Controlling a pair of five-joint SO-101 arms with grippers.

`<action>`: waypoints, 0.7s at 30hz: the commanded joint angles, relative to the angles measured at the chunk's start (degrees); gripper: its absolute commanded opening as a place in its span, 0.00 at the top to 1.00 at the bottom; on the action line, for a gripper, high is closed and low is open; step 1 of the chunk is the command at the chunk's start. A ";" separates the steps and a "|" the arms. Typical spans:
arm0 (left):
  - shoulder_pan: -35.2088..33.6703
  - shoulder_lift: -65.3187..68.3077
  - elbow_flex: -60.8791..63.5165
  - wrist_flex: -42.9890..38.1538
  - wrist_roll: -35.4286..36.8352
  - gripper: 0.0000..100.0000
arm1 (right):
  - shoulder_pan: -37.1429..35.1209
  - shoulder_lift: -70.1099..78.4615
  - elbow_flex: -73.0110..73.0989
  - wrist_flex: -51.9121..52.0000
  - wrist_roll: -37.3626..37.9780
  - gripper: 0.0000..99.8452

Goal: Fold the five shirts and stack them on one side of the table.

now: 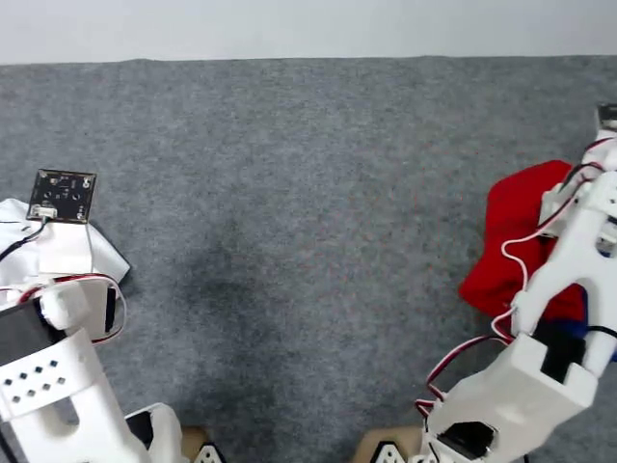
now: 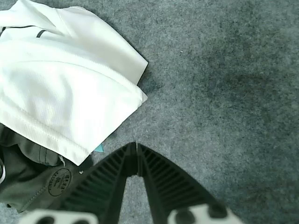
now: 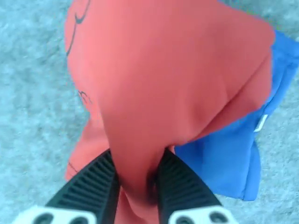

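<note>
Shirts vis.: 1 white, 1 dark, 1 red, 1 blue.

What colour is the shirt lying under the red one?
That shirt is blue; the right wrist view shows it best.

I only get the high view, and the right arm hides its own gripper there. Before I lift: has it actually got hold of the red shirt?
Observer: Yes. In the right wrist view, the right gripper is shut on a fold of the red shirt.
Operator: Is it pinching anything else along with it?
Observer: No. A blue shirt shows past the red one's edge, but it's outside the fingers.
Operator: And the left gripper?
Observer: The left gripper is shut with nothing in it. It's over the grey mat, beside the white shirt, which lies on a dark garment.
</note>
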 commanded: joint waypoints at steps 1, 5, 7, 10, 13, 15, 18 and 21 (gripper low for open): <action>0.00 -0.70 -0.31 -0.70 -0.62 0.99 | 2.33 0.13 -0.70 -1.80 2.02 0.99; 0.00 -0.70 -0.31 -0.70 -0.62 0.99 | 4.09 2.51 -0.70 -3.82 3.87 0.99; 0.00 -0.70 -0.31 -0.70 -0.62 0.99 | 5.05 3.56 -0.70 -4.79 4.75 0.99; 0.00 -0.70 -0.31 -0.70 -0.62 0.99 | 6.20 5.05 -0.70 -6.64 6.24 0.99; 0.00 -0.70 -0.31 -0.70 -0.62 0.99 | 7.16 6.73 -0.70 -8.22 7.74 0.99; 0.00 -0.70 -0.31 -0.70 -0.62 0.99 | 7.87 7.43 -0.79 -8.66 8.53 0.99; 0.00 -0.70 -0.31 -0.70 -0.62 0.99 | 8.04 7.69 -0.79 -8.66 10.29 0.99; 0.00 -0.70 -0.22 -0.70 -0.62 0.99 | 8.48 7.69 -0.79 -8.66 10.46 0.99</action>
